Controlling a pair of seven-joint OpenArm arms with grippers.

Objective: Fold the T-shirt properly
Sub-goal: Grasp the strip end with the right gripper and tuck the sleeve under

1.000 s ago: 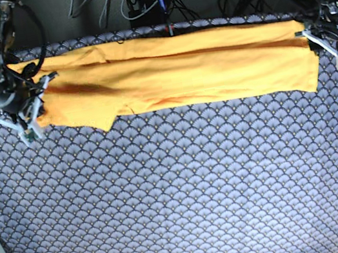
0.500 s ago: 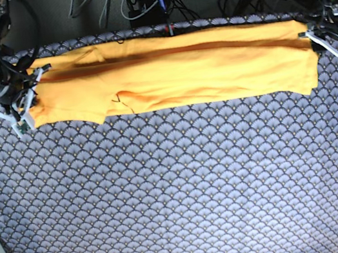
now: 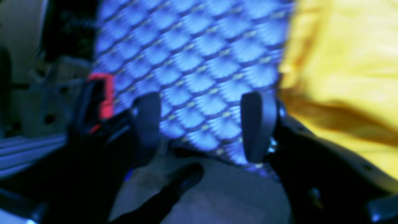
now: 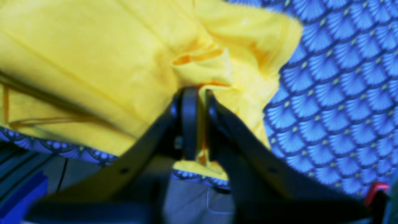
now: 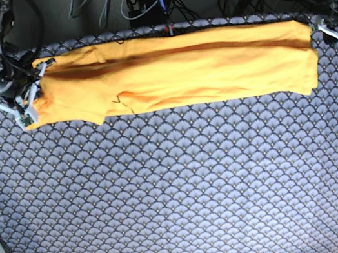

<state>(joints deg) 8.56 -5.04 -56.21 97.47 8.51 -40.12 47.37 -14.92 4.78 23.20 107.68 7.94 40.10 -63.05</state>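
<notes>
Now your left gripper (image 3: 202, 124) gapes wide over bare scale-patterned cloth (image 5: 180, 190); your right gripper (image 4: 199, 96) narrowly pinches the T-shirt (image 5: 173, 76), cables (image 5: 134, 5) behind.

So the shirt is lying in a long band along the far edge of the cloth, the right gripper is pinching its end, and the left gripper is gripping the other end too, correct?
Not quite. The left gripper is open and empty beside the T-shirt: the left wrist view shows only the patterned cloth between its fingers. The rest holds; the right gripper pinches the shirt's end.

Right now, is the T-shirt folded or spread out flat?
Folded: the T-shirt lies as a long narrow band across the cloth's far edge, layers overlapping.
</notes>
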